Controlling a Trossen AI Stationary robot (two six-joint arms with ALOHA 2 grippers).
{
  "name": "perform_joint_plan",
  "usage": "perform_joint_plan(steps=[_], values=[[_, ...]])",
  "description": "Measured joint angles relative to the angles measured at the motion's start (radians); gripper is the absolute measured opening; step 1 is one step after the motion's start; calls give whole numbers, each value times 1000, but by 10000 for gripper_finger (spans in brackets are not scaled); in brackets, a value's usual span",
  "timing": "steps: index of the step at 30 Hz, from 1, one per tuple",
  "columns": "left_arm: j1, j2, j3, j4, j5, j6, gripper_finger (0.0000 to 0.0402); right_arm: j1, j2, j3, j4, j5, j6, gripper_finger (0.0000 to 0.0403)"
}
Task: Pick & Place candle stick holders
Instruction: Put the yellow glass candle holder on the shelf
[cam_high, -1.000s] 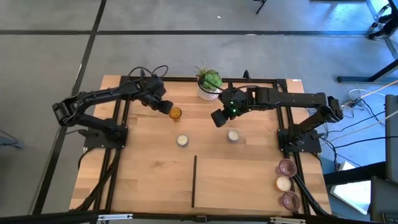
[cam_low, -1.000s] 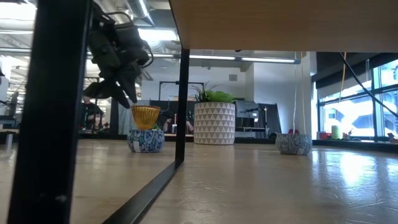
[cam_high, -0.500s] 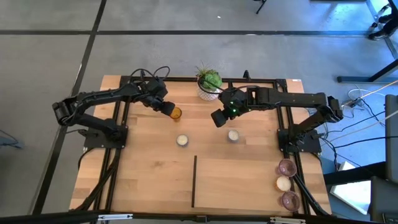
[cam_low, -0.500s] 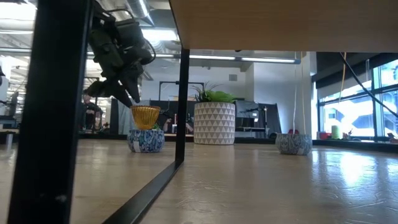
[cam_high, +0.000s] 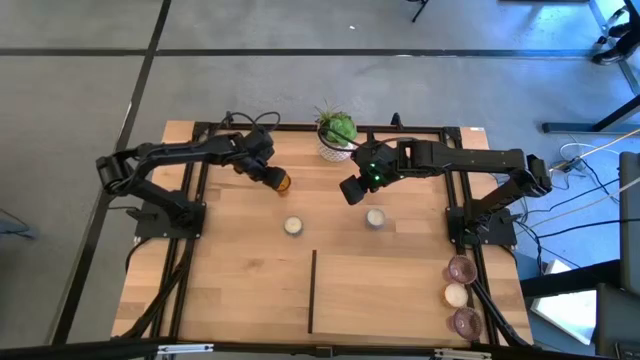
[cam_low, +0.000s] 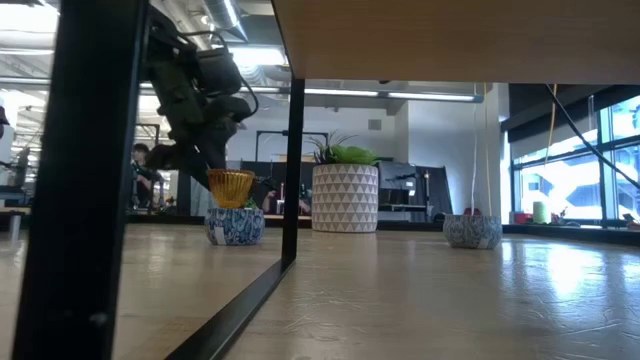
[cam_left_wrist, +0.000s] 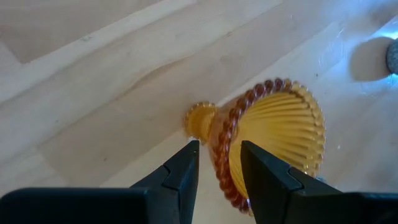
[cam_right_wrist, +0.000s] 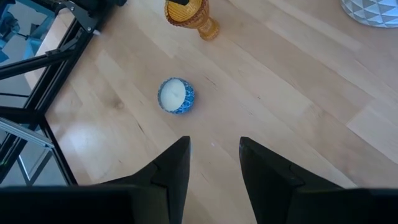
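Left gripper (cam_left_wrist: 217, 171) is straddling the amber holder's (cam_left_wrist: 273, 146) beaded rim with fingers parted, needing a square, gentle squeeze, while the right gripper (cam_high: 352, 190) is hovering unclenched nearby.

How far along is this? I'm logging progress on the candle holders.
Looks done: a mauve holder, a cream holder and another mauve holder sit by the table's right edge. In hand: the left gripper, open, straddles the amber holder's rim. Left: two mid-table blue-and-white holders; the right gripper hovers open.
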Motion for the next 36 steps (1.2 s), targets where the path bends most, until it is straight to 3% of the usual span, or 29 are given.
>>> perform_joint_plan(steps=[7,15,24,28,36], values=[[0,6,0,10,3,-15,97,0,0,0,-17,0,-3,143],[0,6,0,-1,14,-18,16,0,0,0,-22,0,-4,143],[0,-18,10,-65,67,-20,16,0,0,0,-26,0,-4,142],[-17,-35,107,-195,58,59,16,0,0,0,-27,0,-4,142],[-84,-38,420,-436,34,177,16,0,0,0,-33,1,-4,142]])
